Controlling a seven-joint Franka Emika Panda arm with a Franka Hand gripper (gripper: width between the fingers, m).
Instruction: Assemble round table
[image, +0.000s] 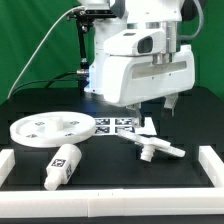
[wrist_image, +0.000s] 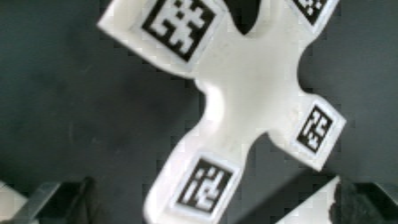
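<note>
My fingers (wrist_image: 54, 205) stand wide and empty above the cross-shaped foot piece (wrist_image: 240, 95), which lies near the counter's middle. One of its arms points between them, so closing would pinch across it.

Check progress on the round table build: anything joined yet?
Done: nothing joined. The round disc, cylinder leg and cross foot lie apart on the table.
In hand: nothing is held. The open pincer hovers over the cross foot, one finger to each side in the wrist view.
Left: picking up the foot and the whole assembly.
</note>
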